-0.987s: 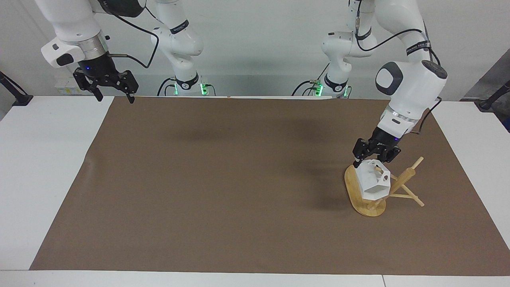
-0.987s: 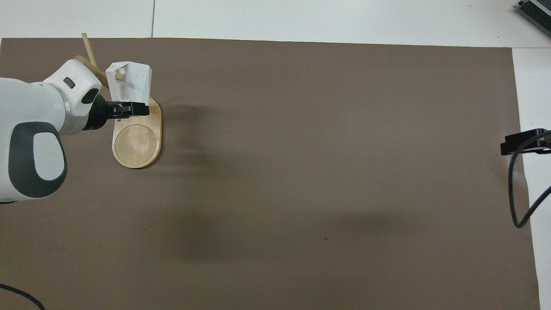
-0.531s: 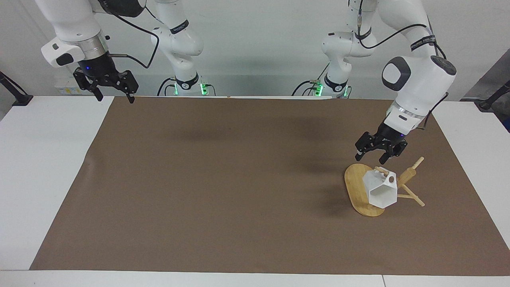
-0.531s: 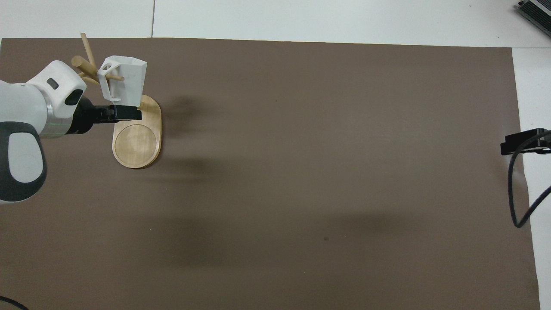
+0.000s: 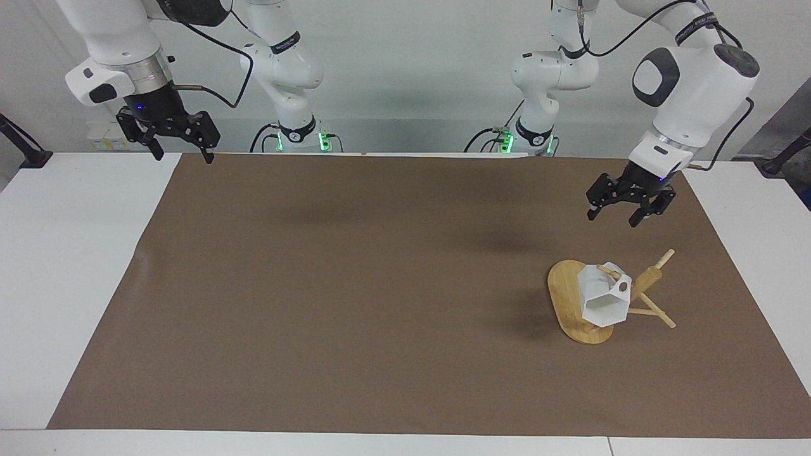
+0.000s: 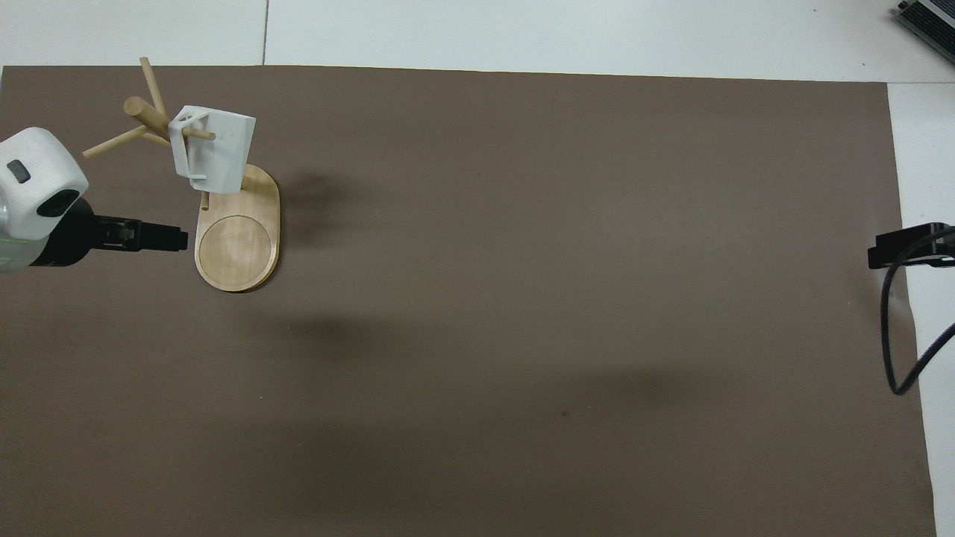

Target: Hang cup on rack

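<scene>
The brown mat (image 5: 355,285) covers the table. The rack (image 5: 586,310) stands toward the left arm's end, the cup (image 5: 605,297) hanging by its handle on 1 peg. The left gripper (image 5: 628,204) hovers over the mat — fingers spread, empty, well apart from the cup. The right gripper (image 5: 180,138) waits, spread.

The left gripper (image 5: 626,212) is held raised, its fingers spread open and empty, the wrist tilted downward. The right gripper (image 5: 179,147) is parked high with fingers open; that arm waits.
</scene>
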`<action>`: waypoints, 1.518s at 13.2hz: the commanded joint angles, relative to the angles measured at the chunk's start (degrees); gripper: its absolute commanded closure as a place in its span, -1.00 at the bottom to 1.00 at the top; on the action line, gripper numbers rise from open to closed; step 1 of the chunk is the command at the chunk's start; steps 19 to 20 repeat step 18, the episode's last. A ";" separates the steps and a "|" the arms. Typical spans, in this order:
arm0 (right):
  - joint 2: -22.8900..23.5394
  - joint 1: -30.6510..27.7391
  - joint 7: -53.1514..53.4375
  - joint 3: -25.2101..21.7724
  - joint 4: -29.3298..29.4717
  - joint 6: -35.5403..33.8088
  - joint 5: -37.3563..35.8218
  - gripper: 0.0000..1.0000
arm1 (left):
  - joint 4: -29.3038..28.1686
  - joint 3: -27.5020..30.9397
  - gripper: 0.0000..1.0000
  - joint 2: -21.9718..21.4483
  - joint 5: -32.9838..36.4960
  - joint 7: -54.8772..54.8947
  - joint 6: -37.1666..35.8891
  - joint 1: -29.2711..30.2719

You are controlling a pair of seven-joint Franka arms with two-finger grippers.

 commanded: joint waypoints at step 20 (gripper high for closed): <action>-1.16 -0.06 0.73 0.49 -1.23 -0.16 0.04 -1.00 | 18.90 -0.36 -1.00 2.75 5.27 0.73 -24.91 0.50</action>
